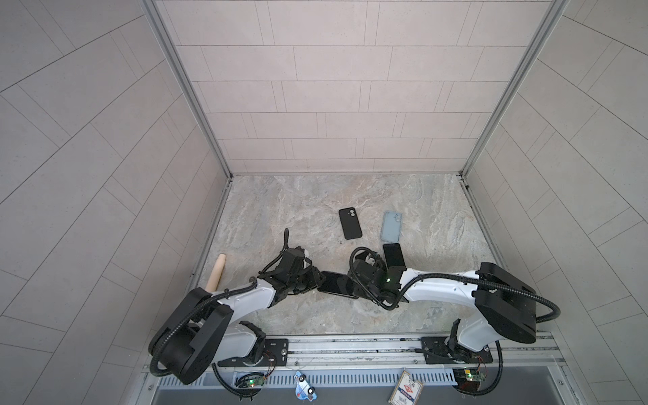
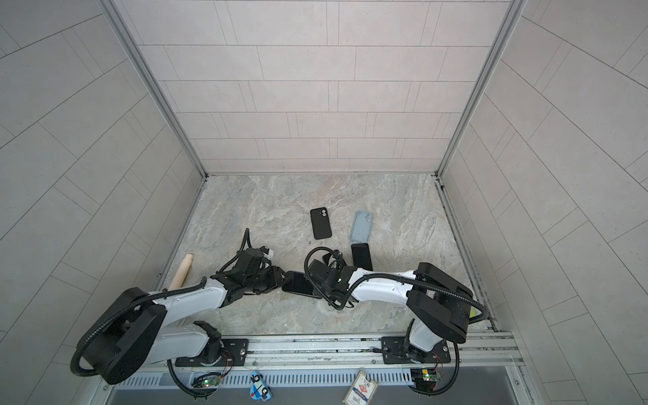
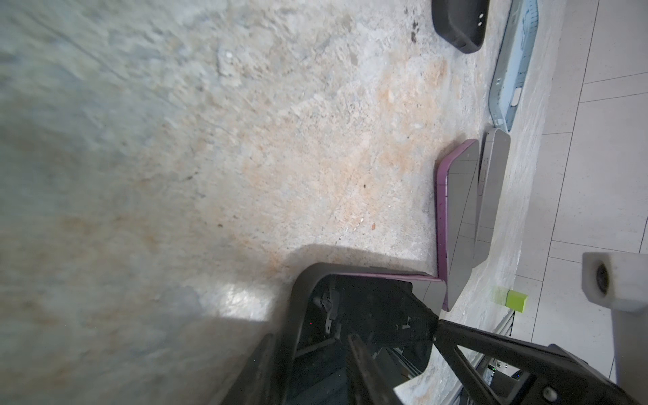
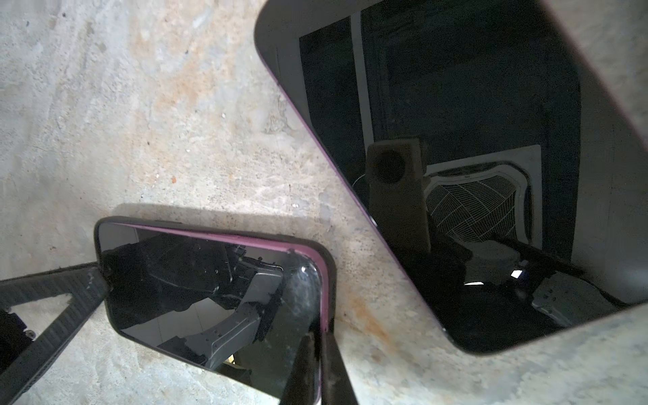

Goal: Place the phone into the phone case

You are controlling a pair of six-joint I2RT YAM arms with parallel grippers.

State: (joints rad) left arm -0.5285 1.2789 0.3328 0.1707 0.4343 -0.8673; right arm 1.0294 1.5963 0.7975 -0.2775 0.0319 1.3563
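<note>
Purple-rimmed phone sits proud of the black phone case along the edge and corner nearest the right tool, which is clenched with its tips at that corner. Both lie mid-worktop, long axis running between the arms. Left tool looks to be grasping the case's far end. I reckon the right arm's closer for the press.

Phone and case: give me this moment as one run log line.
phone: partly in dark case, purple edge showing | left end effector: gripping dark case | right end effector: shut, on phone corner
</note>
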